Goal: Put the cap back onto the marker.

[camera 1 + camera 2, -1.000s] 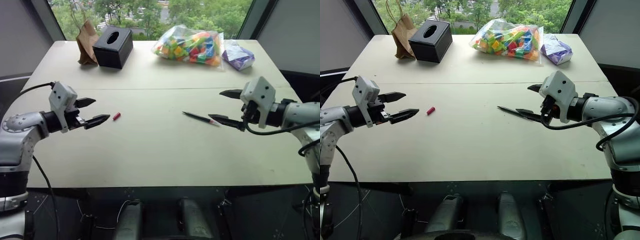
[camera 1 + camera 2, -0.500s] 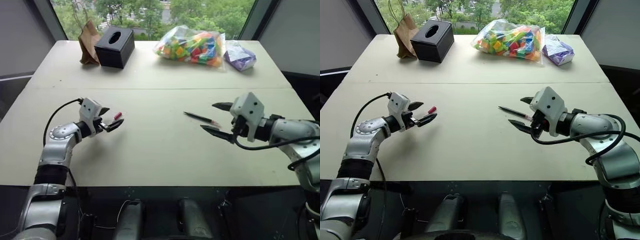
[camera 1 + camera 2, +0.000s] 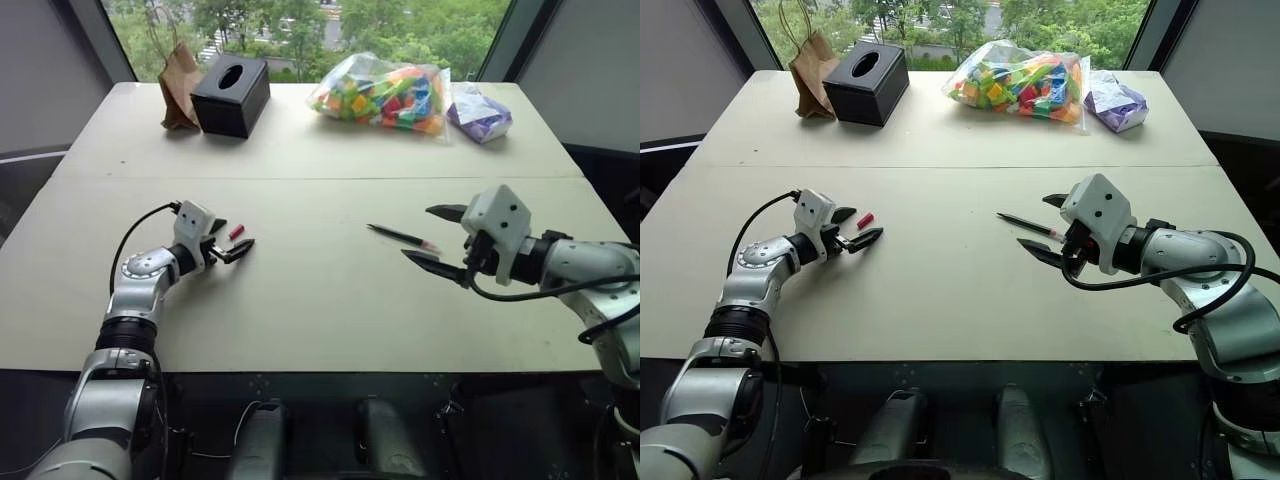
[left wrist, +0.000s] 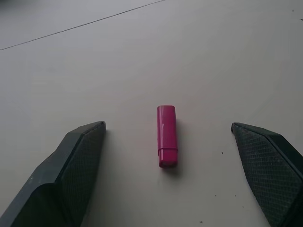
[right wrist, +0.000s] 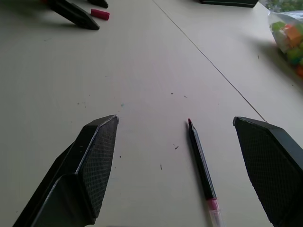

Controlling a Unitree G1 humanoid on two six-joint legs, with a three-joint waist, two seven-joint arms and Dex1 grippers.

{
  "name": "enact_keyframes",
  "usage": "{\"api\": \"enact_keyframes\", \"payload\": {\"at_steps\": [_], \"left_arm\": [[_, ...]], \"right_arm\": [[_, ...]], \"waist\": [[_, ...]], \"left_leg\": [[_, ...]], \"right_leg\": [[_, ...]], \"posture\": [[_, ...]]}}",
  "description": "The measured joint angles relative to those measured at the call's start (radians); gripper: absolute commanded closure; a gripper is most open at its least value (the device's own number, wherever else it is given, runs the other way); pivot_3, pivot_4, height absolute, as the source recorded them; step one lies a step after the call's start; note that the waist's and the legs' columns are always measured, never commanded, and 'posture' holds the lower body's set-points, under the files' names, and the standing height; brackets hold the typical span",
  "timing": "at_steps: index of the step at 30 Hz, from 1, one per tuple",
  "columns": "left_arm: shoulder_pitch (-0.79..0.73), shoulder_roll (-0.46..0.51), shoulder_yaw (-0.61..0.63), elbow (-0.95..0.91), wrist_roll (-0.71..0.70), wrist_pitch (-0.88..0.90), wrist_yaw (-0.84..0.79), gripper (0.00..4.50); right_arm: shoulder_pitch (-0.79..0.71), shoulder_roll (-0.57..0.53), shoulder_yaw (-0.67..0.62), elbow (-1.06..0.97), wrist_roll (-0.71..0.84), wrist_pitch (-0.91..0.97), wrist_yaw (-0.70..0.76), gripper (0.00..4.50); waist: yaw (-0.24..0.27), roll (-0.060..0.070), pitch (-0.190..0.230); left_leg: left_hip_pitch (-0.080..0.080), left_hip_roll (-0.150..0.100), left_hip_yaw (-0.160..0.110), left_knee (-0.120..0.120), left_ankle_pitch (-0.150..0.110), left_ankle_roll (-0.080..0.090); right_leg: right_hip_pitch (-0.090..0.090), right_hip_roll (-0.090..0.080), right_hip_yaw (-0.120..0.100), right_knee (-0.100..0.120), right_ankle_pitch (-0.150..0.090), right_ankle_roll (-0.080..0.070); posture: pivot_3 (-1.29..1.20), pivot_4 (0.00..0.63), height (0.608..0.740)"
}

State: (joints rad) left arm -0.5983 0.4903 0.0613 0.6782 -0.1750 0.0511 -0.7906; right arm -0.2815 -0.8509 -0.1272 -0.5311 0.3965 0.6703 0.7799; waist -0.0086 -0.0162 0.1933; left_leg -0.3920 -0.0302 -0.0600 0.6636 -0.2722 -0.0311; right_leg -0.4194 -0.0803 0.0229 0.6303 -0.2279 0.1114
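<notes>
Cream-coloured laminate forms the table (image 3: 320, 310), whose top is crossed by a thin seam running from side to side. Along the far edge, from the robot's left to its right, are set a brown paper bag (image 3: 176, 85), a black tissue box (image 3: 230, 94) just beside it, a clear bag of multicoloured building blocks (image 3: 383, 93), and a small purple packet (image 3: 479, 112) touching that bag.

On the right side, the right gripper (image 3: 438, 237) is held above the tabletop with its two black fingers spread wide and nothing between them. The marker (image 3: 402, 237), a thin dark stick, is laid flat on the table near the middle; in the right wrist view it is seen lying between the two fingers, apart from both, with its pointed reddish tip directed away from the wrist and a pink band near its nearer end.

On the left side, the left gripper (image 3: 232, 243) is lowered close to the tabletop, its fingers likewise parted and empty. The cap (image 4: 167, 135), a small magenta-red cylinder, is laid on its side on the table; in the left wrist view it is seen midway between the two fingers (image 4: 78, 165), touched by neither. The cap and the marker are well apart.
</notes>
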Motion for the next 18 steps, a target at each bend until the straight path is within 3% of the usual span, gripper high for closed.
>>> {"api": "enact_keyframes", "payload": {"at_steps": [5, 6, 9, 15, 18], "left_arm": [[-0.008, -0.002, -0.003, 0.005, 0.012, 0.003, 0.005, 0.05], [-0.008, -0.002, -0.003, 0.005, 0.012, 0.004, 0.005, 0.29], [-0.008, -0.005, -0.01, -0.003, 0.012, 0.01, 0.002, 1.32], [0.012, -0.002, -0.01, -0.049, 0.015, 0.044, 0.005, 4.44], [0.026, -0.002, -0.01, -0.076, 0.015, 0.059, 0.012, 4.48]], "right_arm": [[-0.001, 0.0, 0.0, 0.0, 0.0, 0.0, -0.007, 0.48], [-0.001, 0.0, 0.0, 0.0, -0.001, 0.0, -0.008, 0.48], [-0.002, 0.0, 0.0, 0.0, -0.001, 0.0, -0.009, 0.48], [-0.002, -0.001, 0.0, 0.0, -0.002, -0.001, -0.012, 0.48], [-0.002, -0.004, 0.0, 0.0, -0.002, -0.001, -0.012, 0.48]], "waist": [[0.0, 0.0, 0.0], [0.0, 0.0, 0.0], [0.0, 0.0, 0.0], [-0.004, 0.0, 0.0], [-0.004, 0.0, 0.0]], "left_leg": [[0.001, 0.0, 0.0, 0.001, 0.0, 0.0], [0.001, 0.0, 0.0, 0.001, 0.0, 0.0], [0.001, 0.0, 0.0, 0.001, 0.0, 0.0], [0.001, 0.001, -0.001, 0.001, 0.0, 0.0], [0.001, 0.001, -0.001, 0.001, 0.0, 0.0]], "right_leg": [[0.002, 0.0, 0.0, 0.0, 0.0, 0.0], [0.002, 0.0, 0.0, 0.0, 0.0, 0.0], [0.002, 0.0, 0.0, 0.0, 0.0, 0.0], [0.002, 0.0, 0.0, 0.0, 0.0, 0.0], [0.002, 0.0, 0.0, 0.0, 0.0, 0.0]], "posture": [[0.0, 0.15, 0.74], [0.0, 0.15, 0.74], [0.0, 0.15, 0.74], [0.0, 0.15, 0.74], [0.0, 0.15, 0.74]]}}
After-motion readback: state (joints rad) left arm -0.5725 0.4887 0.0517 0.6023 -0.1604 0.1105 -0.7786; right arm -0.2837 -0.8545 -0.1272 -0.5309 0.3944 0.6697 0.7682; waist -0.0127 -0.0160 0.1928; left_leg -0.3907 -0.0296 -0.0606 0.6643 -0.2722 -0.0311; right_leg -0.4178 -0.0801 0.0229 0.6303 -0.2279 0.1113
